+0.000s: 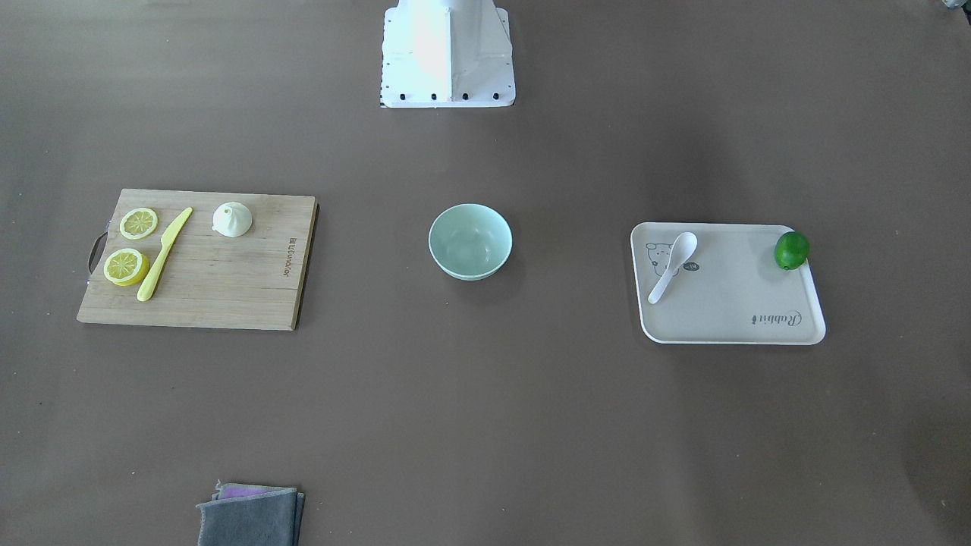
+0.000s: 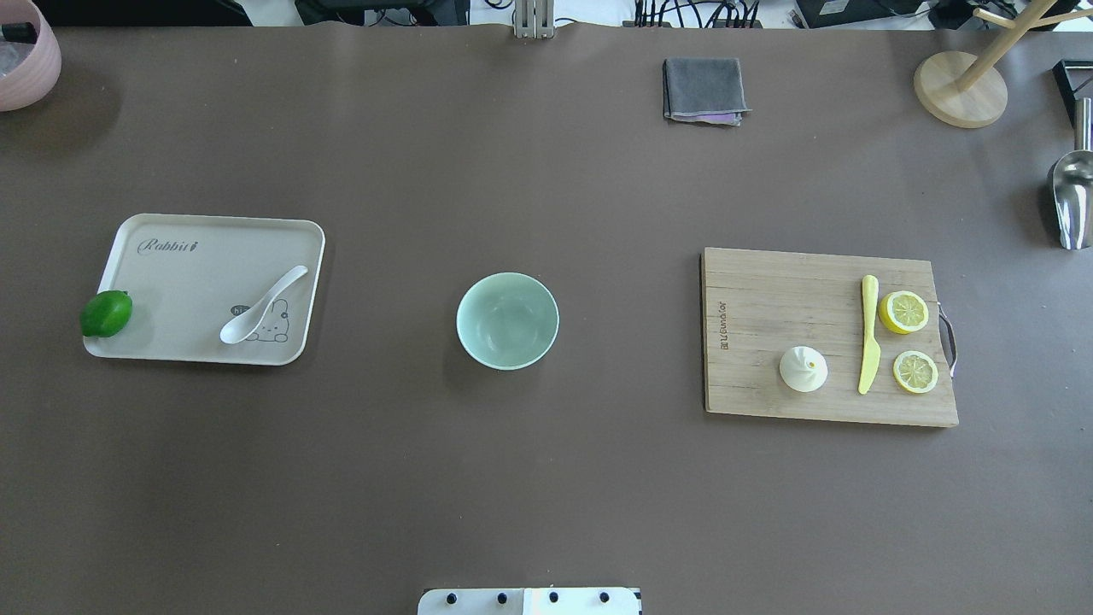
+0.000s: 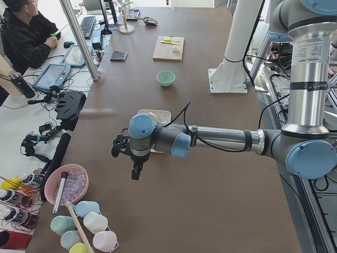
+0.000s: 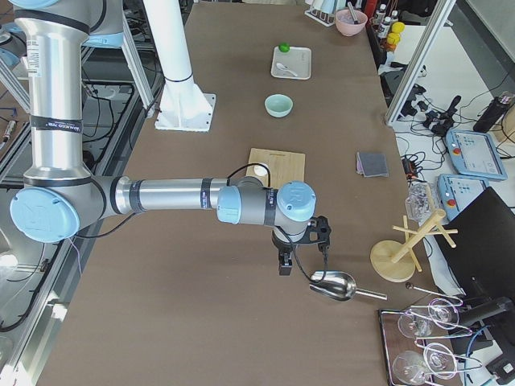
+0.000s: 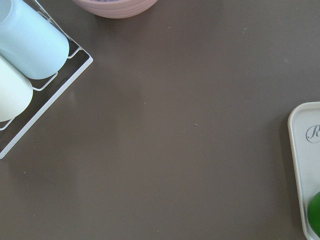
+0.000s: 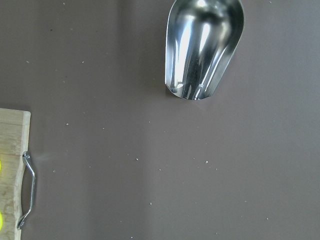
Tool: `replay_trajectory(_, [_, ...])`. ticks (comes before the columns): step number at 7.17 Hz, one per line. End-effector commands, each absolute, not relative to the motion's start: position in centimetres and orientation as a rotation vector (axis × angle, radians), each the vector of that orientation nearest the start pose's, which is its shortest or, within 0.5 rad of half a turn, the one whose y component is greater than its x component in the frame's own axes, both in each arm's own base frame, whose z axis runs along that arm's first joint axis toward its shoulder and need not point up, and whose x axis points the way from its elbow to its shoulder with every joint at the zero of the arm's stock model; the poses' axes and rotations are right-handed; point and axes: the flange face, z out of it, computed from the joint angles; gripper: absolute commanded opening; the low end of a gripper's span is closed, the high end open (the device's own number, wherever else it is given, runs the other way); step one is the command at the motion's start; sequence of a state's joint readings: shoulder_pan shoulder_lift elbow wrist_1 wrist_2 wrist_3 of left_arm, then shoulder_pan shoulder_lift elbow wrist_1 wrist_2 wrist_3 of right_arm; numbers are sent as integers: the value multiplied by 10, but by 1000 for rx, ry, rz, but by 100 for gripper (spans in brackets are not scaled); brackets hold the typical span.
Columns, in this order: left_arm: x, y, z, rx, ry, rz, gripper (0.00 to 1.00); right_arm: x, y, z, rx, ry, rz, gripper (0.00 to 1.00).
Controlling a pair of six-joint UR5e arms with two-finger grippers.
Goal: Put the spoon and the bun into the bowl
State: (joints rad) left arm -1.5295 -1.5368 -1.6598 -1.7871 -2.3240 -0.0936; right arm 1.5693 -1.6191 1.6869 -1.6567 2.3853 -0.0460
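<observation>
The white spoon [image 1: 671, 267] lies on a beige tray [image 1: 728, 303], scoop toward the robot; it also shows in the overhead view [image 2: 260, 306]. The cream bun [image 1: 232, 219] sits on a wooden cutting board [image 1: 227, 280], also seen from overhead [image 2: 803, 370]. The mint-green bowl [image 1: 470, 241] stands empty at the table's middle [image 2: 507, 320]. My left gripper [image 3: 136, 173] hangs over the table's left end, beyond the tray. My right gripper [image 4: 284, 264] hangs beyond the board, near a metal scoop [image 4: 332, 285]. Both show only in side views, so I cannot tell if they are open or shut.
A lime [image 2: 106, 313] sits at the tray's edge. A yellow-green knife [image 2: 868, 335] and two lemon halves [image 2: 903, 312] lie on the board. A grey cloth [image 2: 702, 90], a wooden stand [image 2: 961, 85] and a pink bowl [image 2: 21, 55] are at the far side.
</observation>
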Motion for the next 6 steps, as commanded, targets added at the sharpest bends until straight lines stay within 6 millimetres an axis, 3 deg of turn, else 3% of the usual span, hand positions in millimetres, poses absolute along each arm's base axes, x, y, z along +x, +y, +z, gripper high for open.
replay_trajectory(1, [-45,-496,606,213,766,55,98,60,-470,628,5,-816,-39,100])
replay_trajectory(2, [-39,-497,585,264,768,87,98,58,-472,623,13,-825,-45,100])
replay_trajectory(4, [9,-500,537,321,810,203,98,53,-479,611,34,-848,-62,100])
replay_trajectory(5, [58,-516,503,341,835,296,98,52,-488,601,52,-849,-74,100])
replay_trajectory(6, [90,-521,483,350,856,356,98,49,-489,601,47,-849,-78,100])
